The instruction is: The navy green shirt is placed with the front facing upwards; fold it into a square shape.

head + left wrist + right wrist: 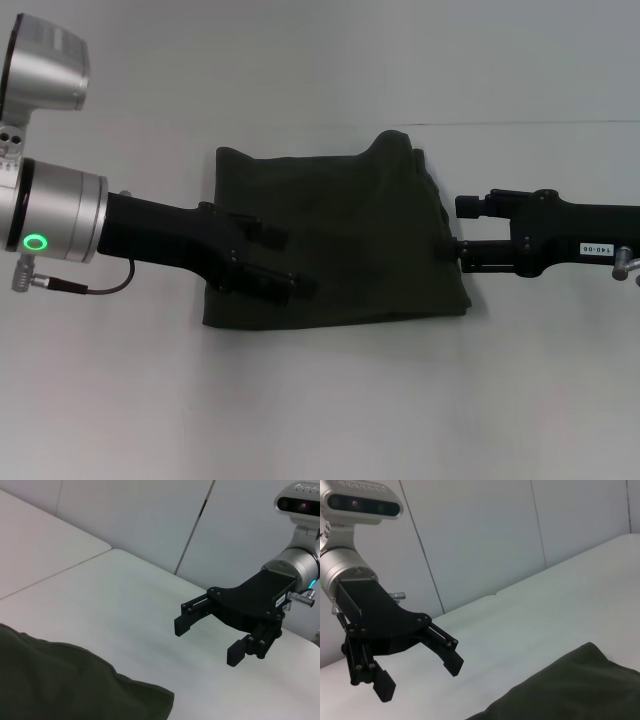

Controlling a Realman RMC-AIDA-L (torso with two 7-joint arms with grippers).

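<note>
A: Where is the navy green shirt (340, 240) at this moment?

B: It lies in the middle of the white table (320, 400), folded into a compact block, almost a rectangle. The near edge is straight, and the far right corner rises in a small bump. No print is visible on the upper side.

A: And the two arms?

B: They come in from the two sides. The left gripper (275, 262) is over the left part of the shirt, close to its near left corner. In the right wrist view this same gripper (417, 672) has its jaws spread wide, and nothing is between them. It seems to hang a little above the table there.

A: What about the other one?

B: The right gripper (458, 228) is at the right edge of the shirt, pointing toward it. One finger reaches the edge of the cloth in the head view, but I cannot tell if it touches. In the left wrist view the right gripper (209, 641) is also open wide and holds nothing, and the shirt's edge lies well apart from it on the table.
</note>
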